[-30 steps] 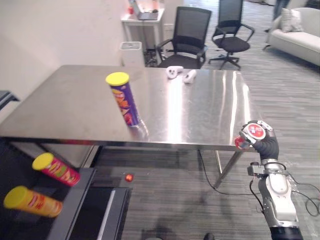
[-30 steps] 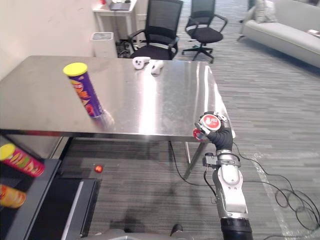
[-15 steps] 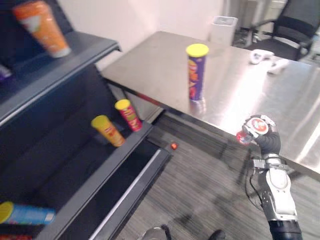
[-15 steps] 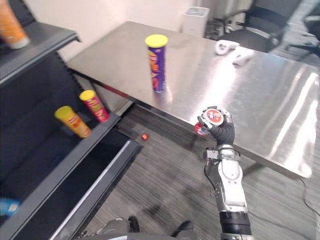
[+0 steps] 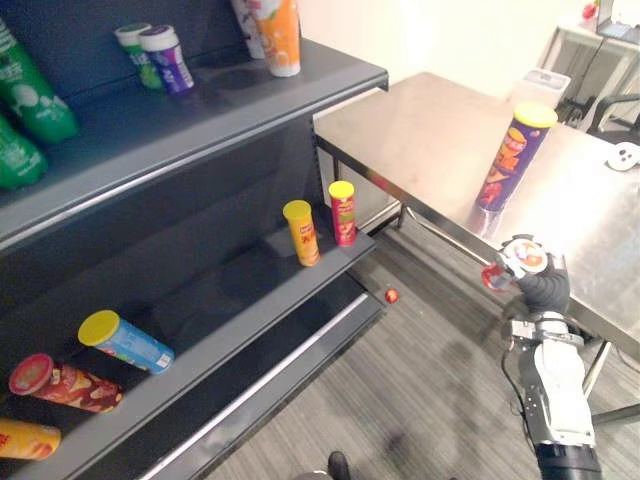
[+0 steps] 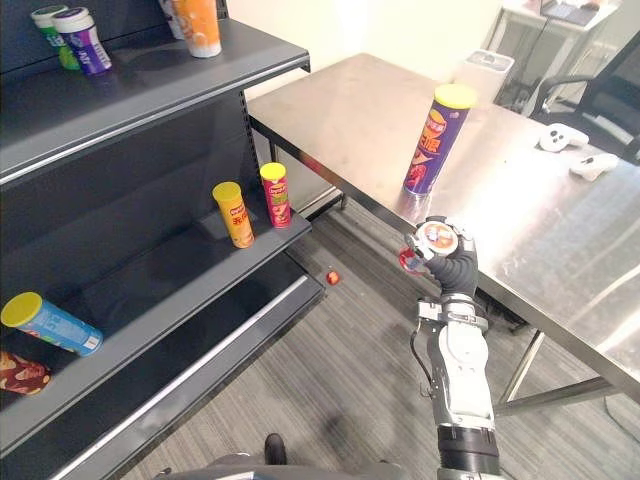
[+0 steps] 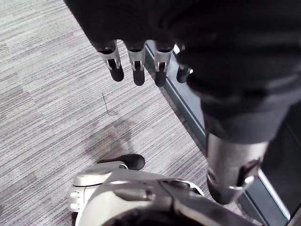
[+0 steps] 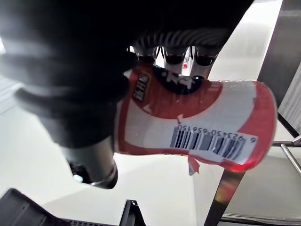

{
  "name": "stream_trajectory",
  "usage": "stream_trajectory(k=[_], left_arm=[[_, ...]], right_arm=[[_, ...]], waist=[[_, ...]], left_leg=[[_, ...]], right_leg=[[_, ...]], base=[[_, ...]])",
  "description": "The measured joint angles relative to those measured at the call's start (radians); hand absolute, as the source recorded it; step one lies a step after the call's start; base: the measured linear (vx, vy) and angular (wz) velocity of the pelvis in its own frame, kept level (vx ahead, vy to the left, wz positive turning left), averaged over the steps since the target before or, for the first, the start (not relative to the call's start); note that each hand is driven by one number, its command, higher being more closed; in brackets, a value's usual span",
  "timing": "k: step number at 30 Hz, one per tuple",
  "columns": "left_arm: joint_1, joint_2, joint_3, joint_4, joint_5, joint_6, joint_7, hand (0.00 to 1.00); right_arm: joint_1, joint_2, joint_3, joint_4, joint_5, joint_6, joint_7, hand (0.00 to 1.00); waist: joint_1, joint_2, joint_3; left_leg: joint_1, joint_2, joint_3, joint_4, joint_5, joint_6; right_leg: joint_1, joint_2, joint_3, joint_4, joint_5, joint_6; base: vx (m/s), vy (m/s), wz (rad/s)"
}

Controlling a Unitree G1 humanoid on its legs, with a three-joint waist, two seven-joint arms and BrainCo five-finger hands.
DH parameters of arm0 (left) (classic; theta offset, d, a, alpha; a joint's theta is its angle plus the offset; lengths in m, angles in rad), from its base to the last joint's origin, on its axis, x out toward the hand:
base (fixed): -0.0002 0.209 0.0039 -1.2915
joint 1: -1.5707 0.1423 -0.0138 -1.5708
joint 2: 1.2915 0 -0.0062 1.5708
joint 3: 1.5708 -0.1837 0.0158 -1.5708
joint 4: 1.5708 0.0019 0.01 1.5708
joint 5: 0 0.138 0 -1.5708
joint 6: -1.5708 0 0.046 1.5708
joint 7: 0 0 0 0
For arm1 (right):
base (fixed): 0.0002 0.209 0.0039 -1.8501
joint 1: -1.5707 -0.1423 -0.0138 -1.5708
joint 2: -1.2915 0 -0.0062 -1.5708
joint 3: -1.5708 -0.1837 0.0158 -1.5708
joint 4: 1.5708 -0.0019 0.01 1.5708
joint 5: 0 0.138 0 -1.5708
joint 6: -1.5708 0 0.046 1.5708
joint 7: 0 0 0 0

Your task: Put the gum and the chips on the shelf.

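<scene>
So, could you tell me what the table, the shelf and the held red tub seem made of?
The silver table: likely brushed stainless steel, shiny, mirroring the tall purple chips can. The dark grey shelf boards: probably painted metal, matte, thin-edged. The small red and white gum tub in the right robot hand: seemingly glossy plastic under a printed label.

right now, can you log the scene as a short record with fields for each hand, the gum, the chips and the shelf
right hand: curled round the gum container, held up near the table edge
left hand: fingers straight, holding nothing, over the floor
purple chips can: upright on the steel table, untouched
shelf: dark unit on the robot's left, small cans standing on its middle board
task state: neither item on the shelf yet
</scene>
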Motion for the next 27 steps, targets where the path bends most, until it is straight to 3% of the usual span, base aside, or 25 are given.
stream_trajectory(k=[1,2,3,5,6,8,9,10,12,13,17,20,22,23,24,25,27], left_arm=[[0.002,0.005,0.0,-0.001,-0.002,0.0,0.001,0.0],[0.0,0.008,0.0,-0.001,-0.004,0.0,0.001,0.0],[-0.006,0.012,0.0,-0.001,-0.008,0.0,0.002,0.0],[-0.023,0.023,0.003,-0.001,-0.014,-0.001,0.004,0.0],[-0.04,0.02,0.002,0.0,-0.019,0.0,0.004,0.0],[-0.048,0.02,0.002,0.0,-0.019,-0.001,0.006,0.0],[-0.047,0.03,0.003,0.001,-0.019,-0.001,0.008,0.0],[-0.049,0.035,0.005,0.004,-0.019,0.0,0.008,0.0],[-0.045,0.018,0.018,0.004,-0.019,-0.002,0.006,0.0],[-0.036,0.002,0.03,0.007,-0.02,0.0,0.005,0.0],[-0.036,-0.003,0.041,0.005,-0.022,0.0,0.008,0.0],[-0.053,-0.006,0.041,-0.003,-0.022,-0.001,0.01,0.0],[-0.069,-0.012,0.041,-0.011,-0.022,-0.001,0.01,0.0],[-0.082,-0.016,0.052,-0.01,-0.022,-0.001,0.01,0.0],[-0.082,-0.02,0.061,-0.011,-0.022,-0.001,0.01,0.0],[-0.08,-0.027,0.069,-0.014,-0.022,0.0,0.012,0.0],[-0.076,-0.036,0.066,-0.021,-0.022,-0.001,0.013,0.0]], right_arm=[[0.0,0.0,-0.003,0.006,-0.009,0.001,-0.004,1.0],[0.0,0.0,-0.003,0.007,-0.01,0.002,-0.006,1.0],[0.0,0.0,-0.008,0.004,-0.011,0.002,-0.005,1.0],[0.005,0.0,-0.021,-0.025,-0.011,0.002,-0.008,1.0],[0.019,0.0,-0.043,-0.058,-0.011,-0.002,-0.013,1.0],[0.044,0.0,-0.065,-0.082,-0.01,-0.002,-0.023,1.0],[0.05,0.001,-0.069,-0.082,-0.01,-0.002,-0.023,1.0],[0.05,-0.001,-0.071,-0.081,-0.01,-0.002,-0.023,1.0],[0.044,-0.003,-0.09,-0.078,-0.008,0.0,-0.023,1.0],[0.04,-0.003,-0.089,-0.078,-0.006,0.0,-0.022,1.0],[0.043,-0.003,-0.091,-0.078,0.003,0.0,-0.02,1.0],[0.043,-0.003,-0.096,-0.078,0.014,-0.001,-0.021,1.0],[0.043,-0.003,-0.104,-0.078,0.018,-0.003,-0.023,1.0],[0.043,0.0,-0.114,-0.075,0.035,-0.003,-0.023,1.0],[0.042,-0.001,-0.116,-0.074,0.036,-0.003,-0.023,1.0],[0.039,-0.006,-0.119,-0.075,0.035,-0.005,-0.023,1.0],[0.039,-0.004,-0.122,-0.074,0.034,-0.005,-0.025,1.0]], waist=[[-0.009,-0.002,0.001],[-0.015,-0.002,0.001],[-0.021,-0.002,0.002],[-0.045,-0.01,0.0],[-0.046,-0.012,0.001],[-0.045,-0.021,0.002],[-0.044,-0.044,0.0],[-0.045,-0.054,0.0],[-0.034,-0.022,-0.004],[-0.029,0.007,-0.007],[-0.031,0.015,-0.012],[-0.034,0.019,-0.014],[-0.042,0.021,-0.014],[-0.043,0.02,-0.011],[-0.042,0.022,-0.011],[-0.043,0.034,-0.009],[-0.043,0.052,-0.015]], left_leg=[[0.001,0.007,-0.028,0.014,-0.007,0.006],[-0.003,0.018,-0.046,0.018,-0.008,0.009],[-0.009,0.04,-0.088,0.028,-0.006,0.007],[-0.041,0.052,-0.175,0.044,-0.001,-0.002],[-0.054,0.041,-0.222,0.049,0.003,-0.009],[-0.058,0.024,-0.281,0.047,0.015,-0.027],[-0.064,0.005,-0.313,0.047,0.021,-0.044],[-0.07,0.002,-0.334,0.047,0.021,-0.049],[-0.071,0.042,-0.361,0.033,0.036,-0.085],[-0.074,0.088,-0.386,0.003,0.054,-0.112],[-0.104,0.144,-0.449,-0.006,0.069,-0.147],[-0.137,0.155,-0.488,0.001,0.078,-0.16],[-0.189,0.148,-0.394,0.051,0.081,-0.132],[-0.213,0.158,-0.172,0.126,0.037,-0.032],[-0.219,0.183,-0.044,0.182,0.015,0.008],[-0.225,0.191,0.031,0.228,0.008,0.009],[-0.217,0.169,0.052,0.213,-0.007,-0.013]], right_leg=[[-0.032,0.021,0.106,0.027,0.0,-0.029],[-0.048,0.056,0.184,0.029,-0.023,-0.034],[-0.062,0.158,0.324,0.001,-0.107,-0.005],[-0.065,0.295,0.496,-0.1,-0.18,0.026],[-0.069,0.332,0.569,-0.16,-0.184,0.029],[-0.065,0.351,0.643,-0.243,-0.177,0.037],[-0.056,0.341,0.654,-0.305,-0.141,0.067],[-0.05,0.336,0.648,-0.314,-0.152,0.107],[-0.035,0.373,0.598,-0.338,-0.161,0.088],[-0.02,0.416,0.556,-0.376,-0.153,0.067],[0.007,0.478,0.471,-0.423,-0.145,0.031],[0.022,0.49,0.408,-0.44,-0.151,0.021],[0.028,0.474,0.352,-0.447,-0.154,0.016],[0.045,0.446,0.307,-0.443,-0.156,0.014],[0.057,0.431,0.293,-0.433,-0.163,0.021],[0.073,0.42,0.278,-0.42,-0.181,0.034],[0.082,0.389,0.251,-0.398,-0.202,0.054]], base=[[0.08,0.008,0.52],[0.1,-0.053,0.7],[0.08,-0.081,0.81],[0.06,-0.12,1.25],[0.05,-0.12,1.25],[0.07,-0.15,1.19],[0.07,-0.186,1.13],[0.06,-0.237,0.92],[0.09,-0.265,0.54],[0.12,-0.266,0.33],[0.09,-0.205,0.42],[0.06,-0.117,0.6],[0.03,-0.028,0.89],[0.01,0.041,0.83],[0.04,0.059,0.84],[0.04,0.088,0.66],[0.03,0.155,0.55]])
